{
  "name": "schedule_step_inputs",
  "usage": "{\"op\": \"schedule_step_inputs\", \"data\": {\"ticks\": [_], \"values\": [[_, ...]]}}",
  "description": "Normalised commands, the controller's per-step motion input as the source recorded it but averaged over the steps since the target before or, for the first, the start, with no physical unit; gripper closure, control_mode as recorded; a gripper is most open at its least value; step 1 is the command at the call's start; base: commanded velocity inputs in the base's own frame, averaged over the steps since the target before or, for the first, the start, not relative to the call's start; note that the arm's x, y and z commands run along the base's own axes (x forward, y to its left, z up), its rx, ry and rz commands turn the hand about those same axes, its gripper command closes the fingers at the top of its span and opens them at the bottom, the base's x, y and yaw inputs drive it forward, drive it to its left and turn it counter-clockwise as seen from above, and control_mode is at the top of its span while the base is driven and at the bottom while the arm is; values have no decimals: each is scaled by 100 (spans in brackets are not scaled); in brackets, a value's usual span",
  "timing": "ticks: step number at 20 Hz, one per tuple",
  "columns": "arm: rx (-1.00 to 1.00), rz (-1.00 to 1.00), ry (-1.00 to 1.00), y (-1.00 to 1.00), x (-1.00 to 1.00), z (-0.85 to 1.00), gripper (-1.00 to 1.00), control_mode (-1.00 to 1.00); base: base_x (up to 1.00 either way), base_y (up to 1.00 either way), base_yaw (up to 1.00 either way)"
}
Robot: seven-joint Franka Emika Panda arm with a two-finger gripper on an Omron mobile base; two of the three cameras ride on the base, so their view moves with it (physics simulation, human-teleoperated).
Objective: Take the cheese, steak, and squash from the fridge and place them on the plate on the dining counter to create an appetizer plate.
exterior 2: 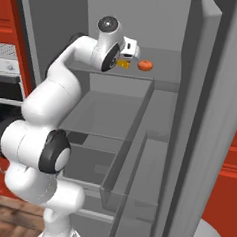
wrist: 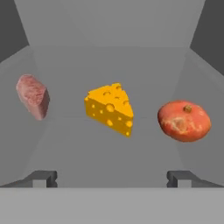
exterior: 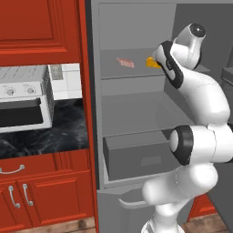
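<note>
No legible text or labels.

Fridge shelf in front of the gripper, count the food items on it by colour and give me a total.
Yellow-orange: 1, the cheese
Pinkish-red: 1, the steak
Orange-red: 1, the round squash
Total: 3, all lying apart on one fridge shelf

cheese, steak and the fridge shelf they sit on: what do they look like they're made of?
Cheese: firm yellow-orange wedge, matte, pitted with round holes like a hard cheese. Steak: raw-looking meat, mottled pinkish-red with paler streaks, dull surface. Fridge shelf: flat uniform grey, no gloss or grain; could be plastic or painted metal, the render does not settle it. The open gripper touches none of them.
</note>
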Motion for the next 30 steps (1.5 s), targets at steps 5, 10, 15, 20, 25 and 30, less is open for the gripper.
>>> {"op": "schedule_step_inputs", "data": {"ticks": [5, 10, 15, 20, 25, 30], "values": [[-3, 0, 0, 0, 49, -12, -100, -100, 0, 0, 0], [0, 0, 0, 0, 38, -11, -100, -100, 0, 0, 0], [0, 0, 0, 0, 39, -9, -100, -100, 0, 0, 0], [0, 0, 0, 0, 38, -8, -100, -100, 0, 0, 0], [0, 0, 0, 0, 14, -11, -100, -100, 0, 0, 0], [0, 0, 0, 0, 2, -17, -100, -100, 0, 0, 0]]}}
